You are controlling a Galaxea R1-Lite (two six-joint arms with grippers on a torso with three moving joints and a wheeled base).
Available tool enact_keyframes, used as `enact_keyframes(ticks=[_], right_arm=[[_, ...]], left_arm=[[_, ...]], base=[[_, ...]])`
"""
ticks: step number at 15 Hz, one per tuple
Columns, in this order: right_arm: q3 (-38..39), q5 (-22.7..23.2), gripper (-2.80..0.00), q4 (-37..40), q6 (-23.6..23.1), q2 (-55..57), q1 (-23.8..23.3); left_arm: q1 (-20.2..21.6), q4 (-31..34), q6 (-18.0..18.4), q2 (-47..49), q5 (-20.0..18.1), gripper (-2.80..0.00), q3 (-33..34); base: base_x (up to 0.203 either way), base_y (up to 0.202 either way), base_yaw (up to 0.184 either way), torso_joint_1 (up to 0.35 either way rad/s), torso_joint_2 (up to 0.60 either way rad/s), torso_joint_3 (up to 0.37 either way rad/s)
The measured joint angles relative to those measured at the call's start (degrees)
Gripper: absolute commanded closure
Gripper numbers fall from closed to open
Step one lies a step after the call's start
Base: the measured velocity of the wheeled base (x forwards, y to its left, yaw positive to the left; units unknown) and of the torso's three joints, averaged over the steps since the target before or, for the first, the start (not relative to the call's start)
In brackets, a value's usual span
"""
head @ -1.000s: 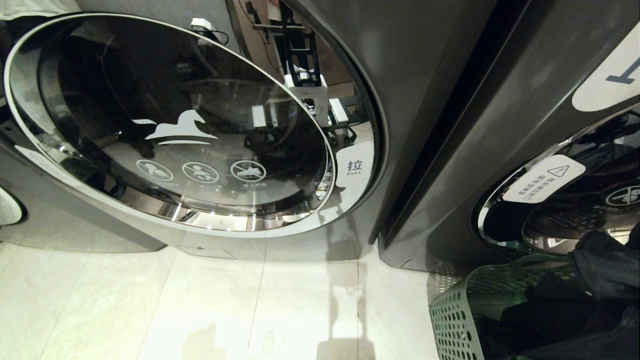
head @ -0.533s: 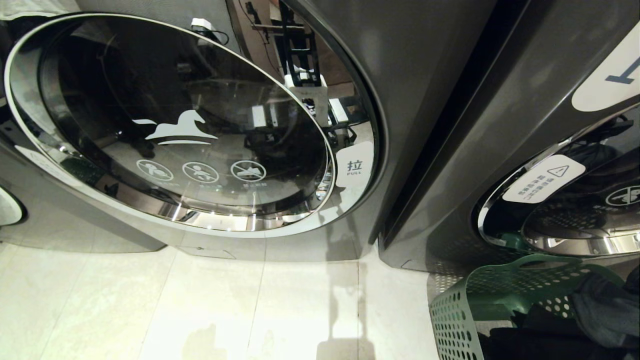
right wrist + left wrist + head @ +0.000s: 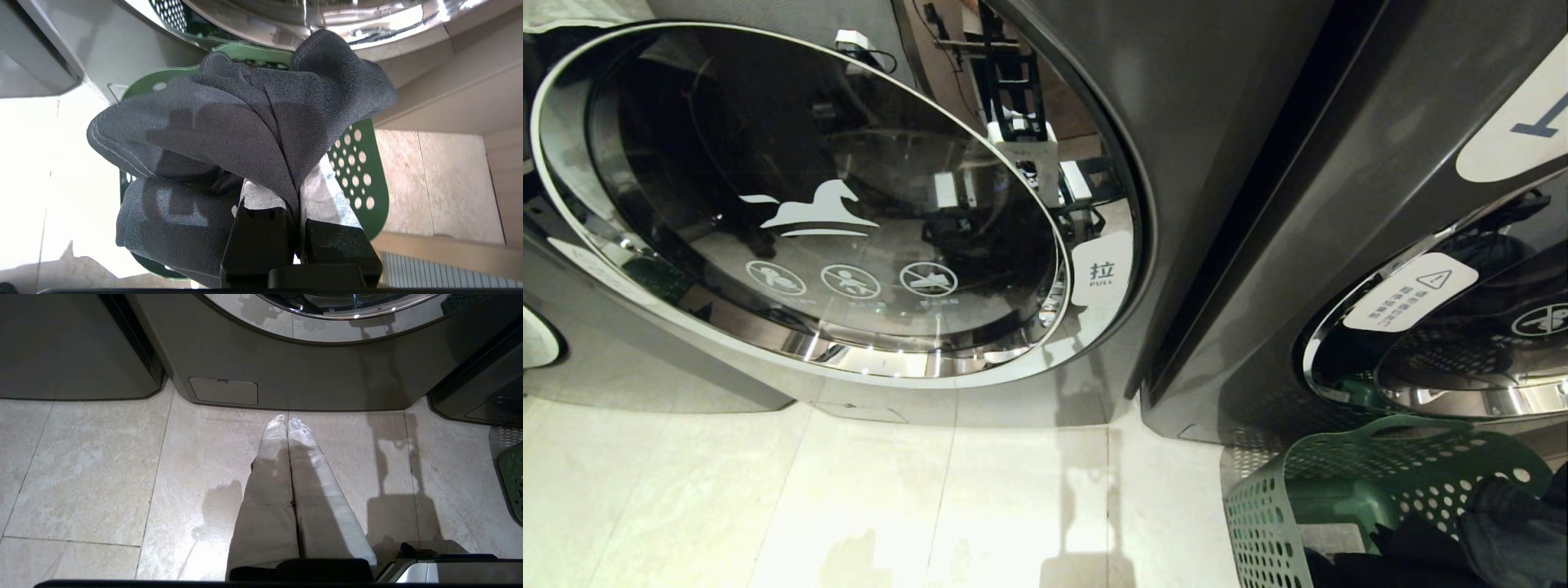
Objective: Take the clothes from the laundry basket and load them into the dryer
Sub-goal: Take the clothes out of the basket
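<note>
Right gripper [image 3: 295, 196] clamped tight on a fold of dark grey garment [image 3: 229, 126], cloth pinched between the white-padded fingers [image 3: 261, 198] and bunched in thick folds ahead of them. Garment hanging directly above the green laundry basket [image 3: 359, 163], perforated wall visible beneath the cloth on both sides. In the head view, same dark grey garment [image 3: 1507, 527] seen at the basket's far right, against the frame's lower right edge; further dark clothes [image 3: 1388, 559] lying inside the green laundry basket [image 3: 1262, 523]. Basket standing on the pale tiled floor [image 3: 849, 490], just in front of the right-hand dryer [image 3: 1339, 204], below its chrome door ring [image 3: 1347, 327]. Door on that machine possibly ajar, though not clear from this angle. Left-hand machine [image 3: 1176, 122] with round glass door [image 3: 809, 204] shut, white pull label [image 3: 1101, 269] at the door's right edge. Left gripper [image 3: 287, 422] parked low over the floor [image 3: 102, 457] before the left-hand machine's base [image 3: 286, 375], pale fingers [image 3: 269, 465] pressed together with nothing between them. Small service flap [image 3: 223, 390] at the base's lower left corner.
</note>
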Motion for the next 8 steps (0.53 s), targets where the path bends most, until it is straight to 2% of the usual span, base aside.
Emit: enact_keyframes(ticks=[5,8], right_arm=[[0.00,0.88,0.00,1.98,-0.09,-1.40,-0.64],[-0.23,2.96,0.00,7.14,-0.07,-5.85,-0.64]], left_arm=[[0.00,0.00,0.00,0.00,0.00,0.00,0.00],[0.00,0.00,0.00,0.00,0.00,0.00,0.00]], base=[[0.000,0.000,0.000,0.000,0.00,0.000],[0.000,0.000,0.000,0.000,0.00,0.000]])
